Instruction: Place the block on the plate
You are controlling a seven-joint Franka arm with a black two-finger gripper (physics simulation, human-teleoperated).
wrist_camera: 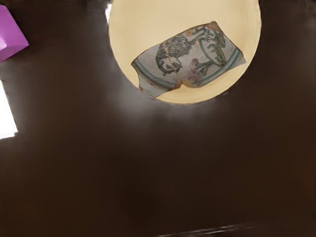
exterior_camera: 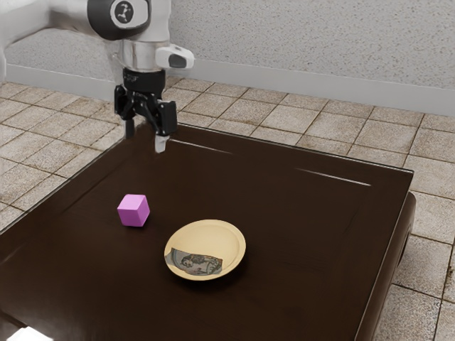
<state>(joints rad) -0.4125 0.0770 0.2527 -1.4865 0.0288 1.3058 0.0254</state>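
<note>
Jaws wide apart, holding nothing, gripper (exterior_camera: 145,136) pointing down, hand held above table (exterior_camera: 306,227)

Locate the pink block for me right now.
In the exterior view, the pink block sits on the dark table, just toward the view's left of the cream plate, not on it.

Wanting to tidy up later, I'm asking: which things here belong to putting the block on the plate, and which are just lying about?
For the job:
Pink block
Cream plate
My open gripper

Not part of it:
Patterned shape on the plate, printed or loose, I can't tell
White patch, possibly glare
Dark table underneath
</note>
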